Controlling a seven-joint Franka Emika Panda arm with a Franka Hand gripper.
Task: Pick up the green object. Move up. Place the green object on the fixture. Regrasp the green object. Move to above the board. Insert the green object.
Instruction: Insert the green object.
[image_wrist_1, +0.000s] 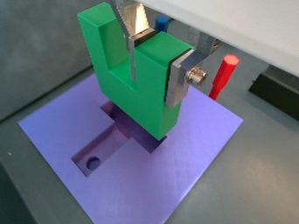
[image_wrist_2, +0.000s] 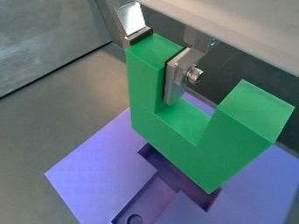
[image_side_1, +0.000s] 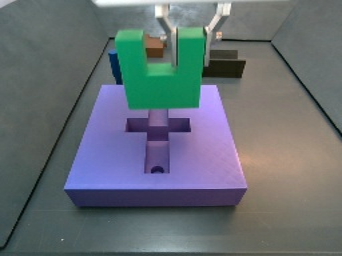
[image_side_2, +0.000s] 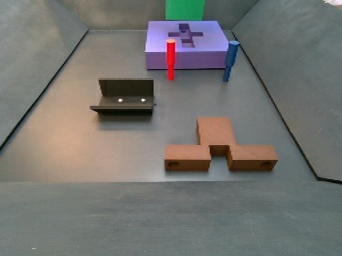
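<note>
My gripper (image_side_1: 191, 32) is shut on one prong of the green object (image_side_1: 160, 88), a chunky U-shaped block held with its prongs up. In both wrist views the silver fingers (image_wrist_1: 177, 80) (image_wrist_2: 174, 77) clamp that prong from two sides. The block hangs just above the cross-shaped recess (image_side_1: 159, 126) of the purple board (image_side_1: 203, 152); its lower end hides part of the recess in a wrist view (image_wrist_1: 140, 96). I cannot tell whether it touches the board. The dark fixture (image_side_2: 124, 97) stands apart on the floor, in front of the board (image_side_2: 201, 57).
A red peg (image_side_2: 170, 60) stands at the board's front edge and a blue peg at its front right corner. A brown block (image_side_2: 221, 146) lies on the floor nearer the camera. Grey walls enclose the floor.
</note>
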